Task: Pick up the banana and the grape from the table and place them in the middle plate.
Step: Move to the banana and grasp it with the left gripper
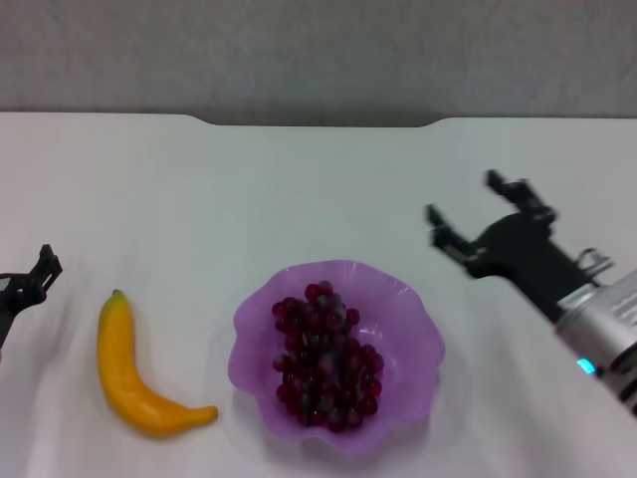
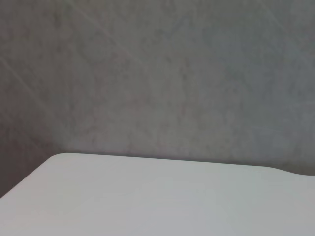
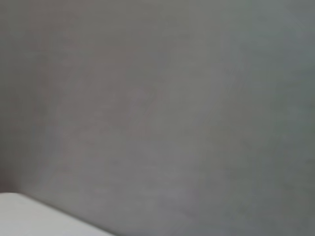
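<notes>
Table (image 1: 299,189): broad white top filling most of the head view, with a notched far edge against a grey wall (image 1: 318,50). Both wrist views show only a strip of this white top under the same grey wall; no fruit or plate appears in either.

Right arm (image 1: 597,319): enters from the right edge, silver forearm with a black wrist, reaching toward the far left. Right gripper (image 1: 478,214): raised over bare table, to the right of the plate and farther back than it, well apart from the rim. Its two black fingers are spread wide with nothing between them.

Middle plate (image 1: 408,329): translucent light purple, wavy scalloped rim, sitting at the near centre of the table.

Grape (image 1: 326,354): dark red-purple bunch lying inside the middle plate, running from the plate's far side to its near side, filling the centre of the bowl.

Banana (image 1: 129,373): yellow-orange, lying flat on the table just left of the plate, not touching it. Dark green tip points to the far side; the curved body sweeps near and right, ending close to the plate's near-left rim.

Left gripper (image 1: 30,284): only a small black part shows at the left edge, left of the banana and apart from it. It is open.
</notes>
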`<move>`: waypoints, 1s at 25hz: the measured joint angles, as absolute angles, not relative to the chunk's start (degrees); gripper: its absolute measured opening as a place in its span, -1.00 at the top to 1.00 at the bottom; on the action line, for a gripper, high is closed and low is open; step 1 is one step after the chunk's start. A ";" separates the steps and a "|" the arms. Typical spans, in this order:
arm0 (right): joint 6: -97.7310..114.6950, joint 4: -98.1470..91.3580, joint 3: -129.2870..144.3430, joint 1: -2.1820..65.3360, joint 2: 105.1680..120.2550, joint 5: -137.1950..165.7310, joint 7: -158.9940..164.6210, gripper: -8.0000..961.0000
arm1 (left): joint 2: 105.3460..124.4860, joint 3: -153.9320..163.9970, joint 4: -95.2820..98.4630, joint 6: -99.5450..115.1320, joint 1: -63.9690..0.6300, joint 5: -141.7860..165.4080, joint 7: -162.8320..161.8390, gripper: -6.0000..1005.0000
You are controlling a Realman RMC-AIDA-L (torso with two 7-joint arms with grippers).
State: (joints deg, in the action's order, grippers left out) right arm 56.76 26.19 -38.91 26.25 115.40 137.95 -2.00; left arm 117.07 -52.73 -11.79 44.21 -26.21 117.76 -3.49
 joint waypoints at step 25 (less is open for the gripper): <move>42.81 18.26 -38.64 27.97 115.38 131.71 3.07 -0.82 | 116.93 -86.81 -74.32 -19.36 -8.34 129.80 28.50 -0.78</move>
